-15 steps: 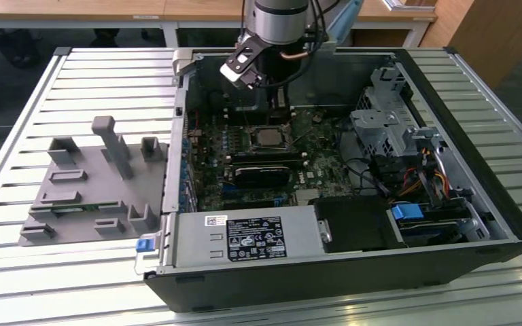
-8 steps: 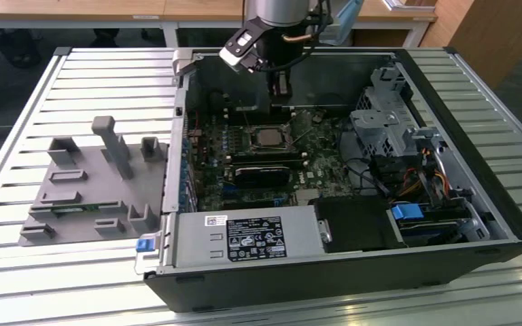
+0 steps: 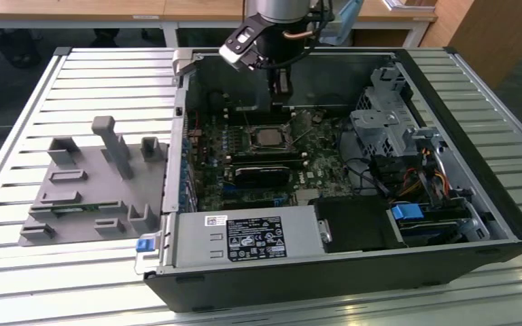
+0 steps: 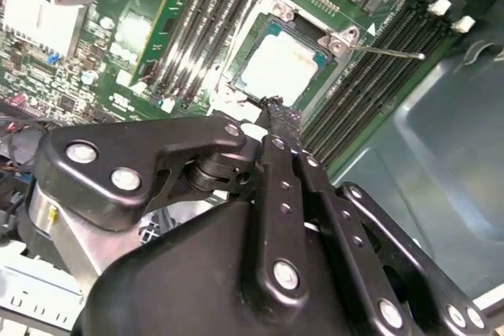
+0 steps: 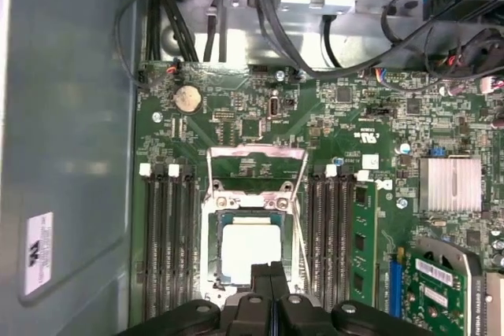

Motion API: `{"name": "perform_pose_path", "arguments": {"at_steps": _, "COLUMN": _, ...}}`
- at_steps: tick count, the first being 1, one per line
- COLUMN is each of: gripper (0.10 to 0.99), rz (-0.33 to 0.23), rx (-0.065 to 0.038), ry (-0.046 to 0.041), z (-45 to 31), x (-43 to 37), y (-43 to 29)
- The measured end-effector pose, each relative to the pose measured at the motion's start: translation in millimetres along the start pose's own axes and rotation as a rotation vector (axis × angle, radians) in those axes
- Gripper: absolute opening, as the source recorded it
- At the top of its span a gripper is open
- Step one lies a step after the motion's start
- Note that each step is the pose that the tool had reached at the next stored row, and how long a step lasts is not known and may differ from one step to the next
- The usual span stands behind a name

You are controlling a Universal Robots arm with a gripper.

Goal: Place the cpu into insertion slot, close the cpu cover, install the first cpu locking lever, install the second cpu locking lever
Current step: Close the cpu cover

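Counter [image 3: 107, 75] of metal slats carries an open computer case [image 3: 334, 278], with a grey parts holder [image 3: 89, 183] beside it. Inside, memory slots [image 5: 169, 234] crowd the socket [image 5: 211, 234] on two sides. The end effector [image 5: 268, 271], fingers pressed together and empty, hangs at the socket's edge. The cover [image 5: 256, 150] seems raised, so closing it looks like the step in hand, calling for a gentle push. The cpu [image 5: 252, 245] sits in the socket, with a thin lever [image 4: 386, 51] jutting out nearby.

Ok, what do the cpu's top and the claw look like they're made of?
The cpu: top looks like bare metal, dull silver-grey, softly reflecting light. The claw: matte black, probably coated metal or hard plastic, I can't tell which; silvery screw heads stud its links in the second wrist view.
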State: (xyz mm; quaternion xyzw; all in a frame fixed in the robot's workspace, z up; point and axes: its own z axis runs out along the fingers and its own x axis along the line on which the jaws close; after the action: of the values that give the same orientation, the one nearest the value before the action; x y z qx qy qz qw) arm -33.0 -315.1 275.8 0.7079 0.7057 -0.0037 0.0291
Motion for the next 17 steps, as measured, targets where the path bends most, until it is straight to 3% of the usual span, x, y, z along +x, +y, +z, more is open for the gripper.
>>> {"name": "perform_pose_path", "arguments": {"at_steps": 4, "gripper": 0.106, "rz": 0.0, "rx": 0.0, "ry": 0.0003, "z": 0.4, "x": -4.2, "y": 2.9}}
{"name": "perform_pose_path", "arguments": {"at_steps": 9, "gripper": 0.106, "rz": 0.0, "rx": 0.0, "ry": 0.006, "z": 1.0, "x": -4.4, "y": 22.1}}
{"name": "perform_pose_path", "arguments": {"at_steps": 17, "gripper": 0.106, "rz": -0.009, "rx": 0.0, "ry": 0.0084, "z": 3.3, "x": -3.8, "y": 40.8}}
